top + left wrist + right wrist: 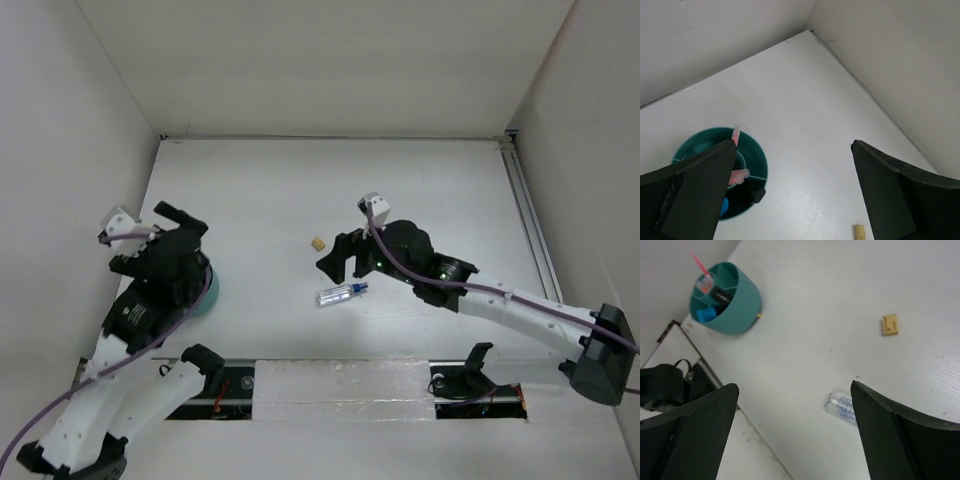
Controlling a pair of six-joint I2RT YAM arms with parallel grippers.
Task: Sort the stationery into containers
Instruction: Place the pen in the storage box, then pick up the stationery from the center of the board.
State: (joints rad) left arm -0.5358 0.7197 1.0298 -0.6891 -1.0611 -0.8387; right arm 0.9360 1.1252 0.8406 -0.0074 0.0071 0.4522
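The left gripper (pixel 793 148) stands with its jaws wide apart and nothing between them. It hangs above the table just beside the teal cup (pixel 758 152). Inside the cup I can see thin pink sticks (pixel 735 134) and some dark and blue things between the dividers.

The right gripper (pixel 795 386) is also fully spread and empty, near the middle of the table (pixel 420 180). Almost under it lies the clear bottle (pixel 342 294) with the blue cap, flat on the surface. A little further from the arms' bases lies the small eraser (pixel 317 243). Both are well apart from the cup.

To my judgement most of the sorting is done, and these two pieces remain. The step in hand looks like the pick of the eraser by the right arm. It needs to go down with the jaws across the eraser, close on it and carry it to the cup. The left arm should first leave room there.
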